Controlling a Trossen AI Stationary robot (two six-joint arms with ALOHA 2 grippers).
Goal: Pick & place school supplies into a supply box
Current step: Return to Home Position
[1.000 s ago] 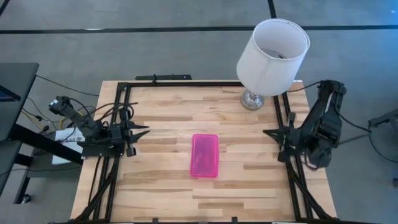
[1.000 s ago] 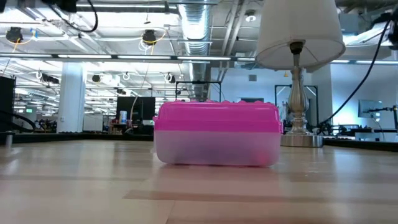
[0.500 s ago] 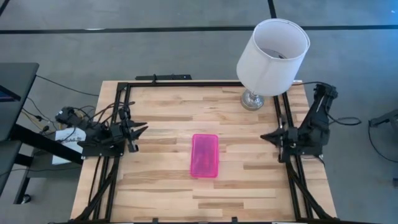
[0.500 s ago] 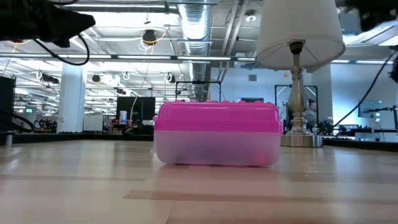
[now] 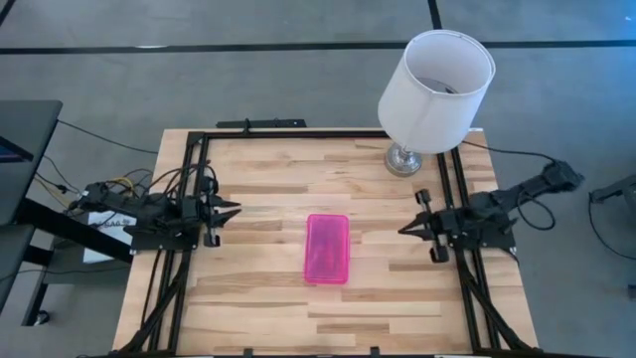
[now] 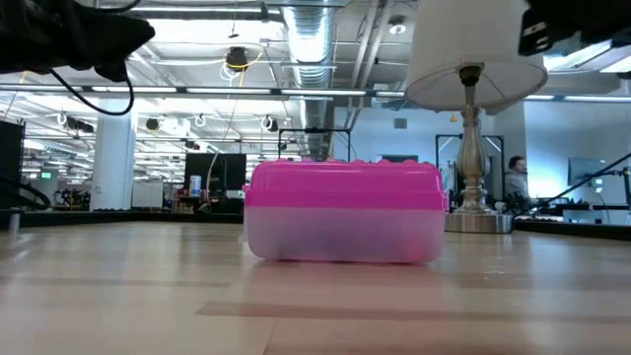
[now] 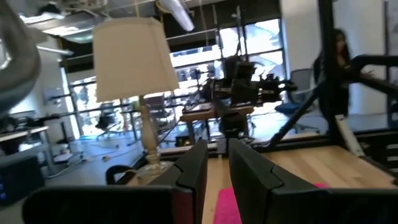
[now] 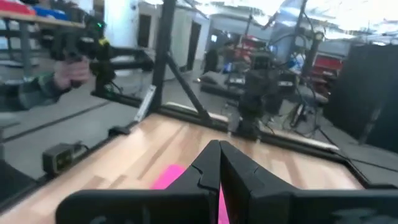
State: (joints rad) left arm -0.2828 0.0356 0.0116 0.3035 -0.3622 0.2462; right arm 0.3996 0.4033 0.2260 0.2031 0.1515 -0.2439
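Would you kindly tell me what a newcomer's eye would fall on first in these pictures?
The bright pink lid of the supply box stands out first, shut, in the middle of the wooden table. Next comes the tall white lamp at the table corner on the right arm's side. The left claw and right claw sit at the table's side edges, pointing inward, both apart from the box.

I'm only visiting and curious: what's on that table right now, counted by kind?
Box, pink lid: 1
Lamp: 1
Grippers: 2, the left gripper at the table's left edge, the right gripper at its right edge
Total: 4
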